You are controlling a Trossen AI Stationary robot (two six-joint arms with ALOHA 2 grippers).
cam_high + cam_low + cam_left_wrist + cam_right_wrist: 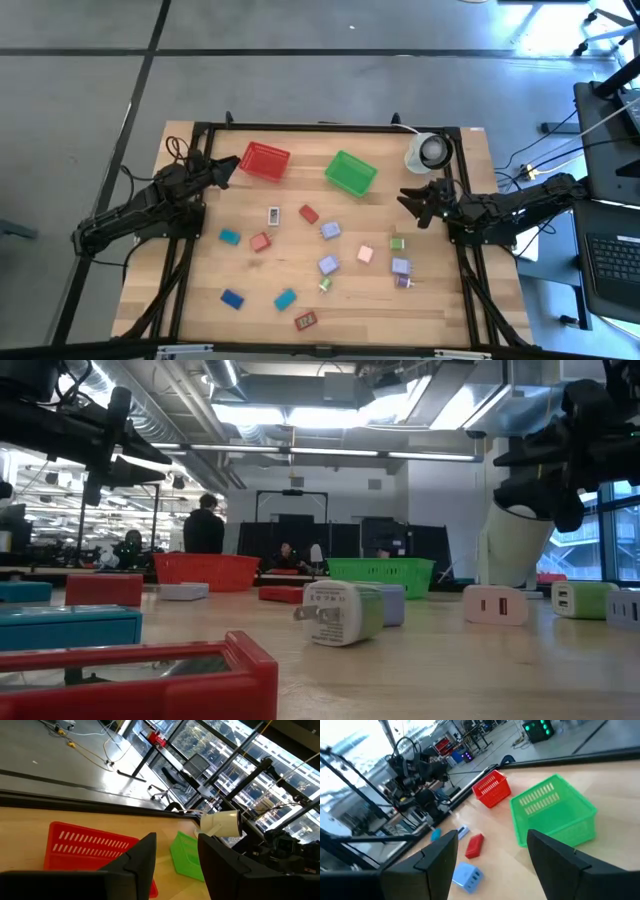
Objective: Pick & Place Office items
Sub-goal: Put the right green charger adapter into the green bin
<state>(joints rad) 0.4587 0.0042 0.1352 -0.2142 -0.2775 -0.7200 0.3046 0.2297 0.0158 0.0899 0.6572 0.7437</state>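
Several small office items lie scattered flat on the wooden table: a white piece (274,215), red ones (308,213), lavender ones (330,231) (328,265), teal ones (230,237) (285,298), a blue one (232,298), a pink one (366,254) and a green one (398,243). My left gripper (228,167) hovers open above the table beside the red basket (265,161). My right gripper (410,201) hovers open near the table's right edge, right of the green basket (351,172). In the right wrist view, a red piece (475,845) and a lavender piece (468,874) lie ahead of the fingers.
The red mesh basket (90,845) and green mesh basket (552,815) stand near the table's far edge. A white round container (430,151) stands at the far right corner. Black frame rails run along the table's edges. People show in the room beyond (205,525).
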